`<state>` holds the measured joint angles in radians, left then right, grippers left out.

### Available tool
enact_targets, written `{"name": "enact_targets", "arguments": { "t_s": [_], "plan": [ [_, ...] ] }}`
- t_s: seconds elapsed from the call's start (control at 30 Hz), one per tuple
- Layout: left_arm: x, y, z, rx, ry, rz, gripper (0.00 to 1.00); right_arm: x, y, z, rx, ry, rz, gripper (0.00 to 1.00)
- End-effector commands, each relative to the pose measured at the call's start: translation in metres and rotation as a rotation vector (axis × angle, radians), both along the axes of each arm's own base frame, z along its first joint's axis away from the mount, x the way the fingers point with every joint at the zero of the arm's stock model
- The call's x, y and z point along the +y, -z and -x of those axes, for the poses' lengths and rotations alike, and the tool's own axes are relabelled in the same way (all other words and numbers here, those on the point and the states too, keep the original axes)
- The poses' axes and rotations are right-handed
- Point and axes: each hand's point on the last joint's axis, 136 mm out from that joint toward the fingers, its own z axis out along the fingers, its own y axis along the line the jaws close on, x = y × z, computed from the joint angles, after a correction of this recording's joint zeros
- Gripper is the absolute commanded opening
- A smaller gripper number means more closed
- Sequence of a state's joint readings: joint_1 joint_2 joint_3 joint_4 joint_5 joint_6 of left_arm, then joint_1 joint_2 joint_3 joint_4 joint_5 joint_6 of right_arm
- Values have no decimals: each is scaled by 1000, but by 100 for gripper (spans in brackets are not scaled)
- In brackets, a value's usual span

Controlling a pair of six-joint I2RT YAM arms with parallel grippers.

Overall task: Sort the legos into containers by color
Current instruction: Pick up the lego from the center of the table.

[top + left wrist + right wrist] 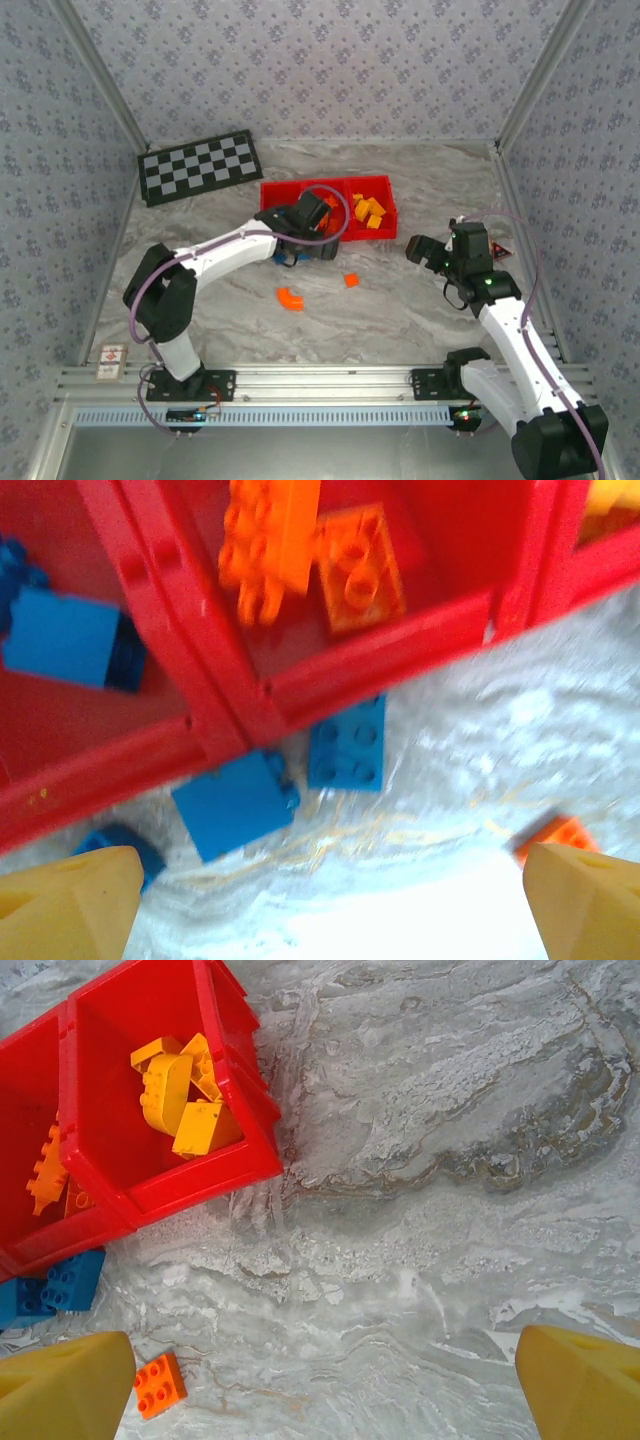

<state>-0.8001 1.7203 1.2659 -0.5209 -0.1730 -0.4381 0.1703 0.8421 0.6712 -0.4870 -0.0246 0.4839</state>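
Three blue plastic bricks (pixel 289 258) lie loose on the grey marbled tabletop (pixel 480 730), tight against the near wall of the row of three joined bright red plastic bins (pixel 380 645). A flat studded blue brick (pixel 347 742) touches the wall, a blocky blue brick (pixel 235 802) sits just beside it, and a darker blue piece (pixel 120 842) is near the left fingertip. Two strays lie further out toward the arms: a curved orange piece (pixel 290 298) and a small square orange brick (pixel 351 280). The bins are partly filled: a blue brick (pixel 70 638) in the left compartment, orange bricks (pixel 358 568) in the middle, yellow bricks (pixel 185 1090) in the right.

The left gripper (pixel 330 865) hangs low over the blue cluster, yellow fingers (pixel 70 905) spread wide with nothing between them. The right gripper (pixel 325 1360) is over bare table to the right, likewise spread and empty.

The step in hand, I'd judge, is the left arm picking a blue. To do it well:
- take the blocky one
- come straight down with the jaws running along the wall so neither finger hits the red rim
- close on its flat sides, not the studs
- lift clear of the wall before swinging to the left compartment

The risk is shoving its neighbours or pinching two at once.

A black-and-white checkered board (pixel 200 165) lies at the far left and plays no part
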Motion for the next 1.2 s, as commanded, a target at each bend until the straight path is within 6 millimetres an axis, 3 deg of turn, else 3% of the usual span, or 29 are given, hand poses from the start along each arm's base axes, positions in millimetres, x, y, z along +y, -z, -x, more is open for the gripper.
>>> {"name": "enact_targets", "arguments": {
  "t_s": [0.0,0.17,0.3,0.67,1.17],
  "plan": [
    [22,-4,3,-35,-39,-47,97,3,0,-1,-2,-1,-33,100],
    [34,19,9,21,-23,-73,96,4,3,-1,5,2,-40,100],
    [36,30,3,58,-57,-69,91,5,2,-2,5,5,-48,100],
    [24,40,-21,85,-162,-43,67,4,4,1,16,12,-40,100],
    [29,59,-27,111,-277,-41,59,3,7,2,21,12,-33,100]
  ]
}}
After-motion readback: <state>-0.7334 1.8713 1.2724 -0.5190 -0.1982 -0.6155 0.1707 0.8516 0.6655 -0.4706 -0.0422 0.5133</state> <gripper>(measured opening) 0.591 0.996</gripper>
